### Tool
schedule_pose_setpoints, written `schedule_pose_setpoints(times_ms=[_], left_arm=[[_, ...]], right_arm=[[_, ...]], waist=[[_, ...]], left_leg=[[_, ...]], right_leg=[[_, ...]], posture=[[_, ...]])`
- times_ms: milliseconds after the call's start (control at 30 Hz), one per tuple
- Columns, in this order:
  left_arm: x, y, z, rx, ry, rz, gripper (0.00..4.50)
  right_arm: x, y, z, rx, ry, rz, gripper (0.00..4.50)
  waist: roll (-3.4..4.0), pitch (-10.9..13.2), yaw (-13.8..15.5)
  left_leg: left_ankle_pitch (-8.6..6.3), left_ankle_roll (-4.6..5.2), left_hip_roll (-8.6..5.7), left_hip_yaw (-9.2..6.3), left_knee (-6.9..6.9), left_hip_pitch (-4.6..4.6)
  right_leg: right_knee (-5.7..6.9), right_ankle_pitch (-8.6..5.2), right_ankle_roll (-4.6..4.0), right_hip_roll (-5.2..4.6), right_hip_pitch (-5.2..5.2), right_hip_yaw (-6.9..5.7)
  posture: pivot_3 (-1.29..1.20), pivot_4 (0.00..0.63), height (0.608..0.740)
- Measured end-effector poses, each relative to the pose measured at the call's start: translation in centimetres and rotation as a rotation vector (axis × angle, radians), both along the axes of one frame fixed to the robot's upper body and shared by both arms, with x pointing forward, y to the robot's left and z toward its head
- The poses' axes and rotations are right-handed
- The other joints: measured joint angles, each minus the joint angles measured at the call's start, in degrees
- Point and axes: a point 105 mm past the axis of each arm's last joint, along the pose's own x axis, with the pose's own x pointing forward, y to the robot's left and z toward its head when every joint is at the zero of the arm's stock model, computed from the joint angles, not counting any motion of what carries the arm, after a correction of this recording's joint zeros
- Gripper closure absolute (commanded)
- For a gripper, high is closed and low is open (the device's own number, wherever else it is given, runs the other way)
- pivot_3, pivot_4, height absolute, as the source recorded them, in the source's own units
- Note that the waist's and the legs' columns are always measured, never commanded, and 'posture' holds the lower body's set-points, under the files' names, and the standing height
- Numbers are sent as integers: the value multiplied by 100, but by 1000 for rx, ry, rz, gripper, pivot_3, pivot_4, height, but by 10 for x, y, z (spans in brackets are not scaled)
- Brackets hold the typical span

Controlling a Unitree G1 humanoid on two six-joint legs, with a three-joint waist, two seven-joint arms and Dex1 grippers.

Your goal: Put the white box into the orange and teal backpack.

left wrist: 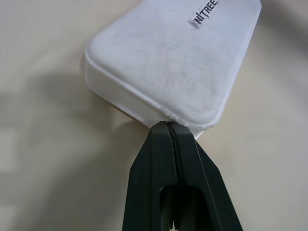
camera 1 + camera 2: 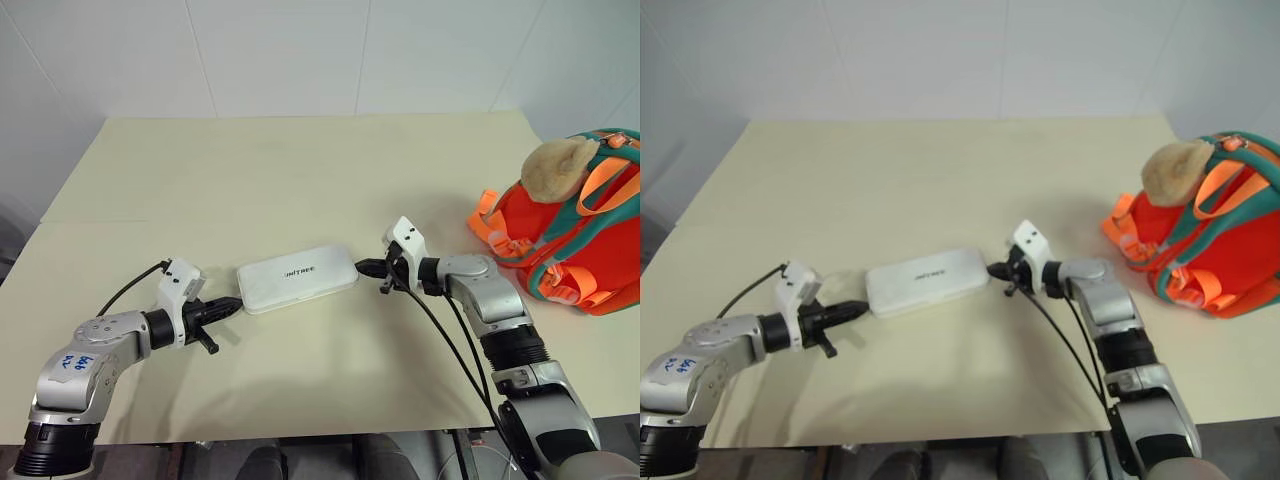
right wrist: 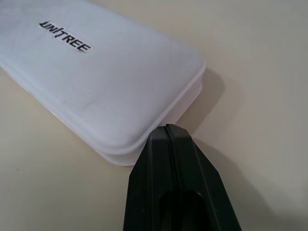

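Cream bench (image 2: 300, 170): your flat white rounded box (image 2: 297, 277) lies mid-bench between both hands, left hand (image 2: 228, 305) and right hand (image 2: 372, 268) fingers together, tips at its ends; orange-teal fabric backpack (image 2: 575, 240) sits far right.

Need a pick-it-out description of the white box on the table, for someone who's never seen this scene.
Start at the pale cream table; the bright orange and teal backpack with a tan plush pompom sits at its right edge. Left of it, near the front middle, lies the flat white rectangular box between the shut left gripper and shut right gripper. Rounded corners and small dark UNITREE lettering on its top mark it.
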Motion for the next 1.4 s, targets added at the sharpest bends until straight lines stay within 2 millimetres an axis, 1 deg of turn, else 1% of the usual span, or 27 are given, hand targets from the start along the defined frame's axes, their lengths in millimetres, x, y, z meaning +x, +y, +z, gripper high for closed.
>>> schedule_pose_setpoints(times_ms=[267,567,800,900,1067,1267,1400], left_arm=[[3,-6,-8,19,17,-27,4500],[8,-19,-10,23,11,-99,4500],[12,-31,-12,5,14,-148,4500],[13,-36,-11,5,14,-169,4500],[14,-39,-9,8,16,-183,4500],[11,-42,-9,12,33,-191,4500],[9,-44,-8,16,40,-200,4500]], right_arm=[[-8,-8,8,-13,-3,-9,4380],[-27,-27,13,-16,44,-41,4380],[-46,-44,8,-18,117,-85,4380],[-54,-49,9,-4,133,-108,4380],[-67,-53,2,-5,180,-129,4380],[-71,-55,1,7,197,-156,4380],[-72,-57,-6,1,214,-172,4380]], waist=[[0,0,11],[0,0,22],[0,0,45],[0,0,43],[0,0,42],[-1,0,29],[-1,0,31]], left_leg=[[0,0,-1,-1,0,-1],[-1,1,-3,-3,2,-1],[-1,3,-5,-2,5,-2],[-1,4,-4,-6,4,-1],[-2,5,-5,-3,6,-1],[-2,6,-5,-4,5,1],[-2,6,-5,-3,5,-1]], right_leg=[[-3,0,0,0,1,0],[-4,0,1,-1,3,-1],[-12,0,1,-3,4,0],[-12,0,1,-1,4,-2],[-16,0,1,-2,4,1],[-18,0,1,-1,4,1],[-18,0,1,-2,4,1]], posture=[[0,150,740],[0,150,740],[0,150,740],[0,150,740],[0,150,740],[0,150,740],[0,150,740]])
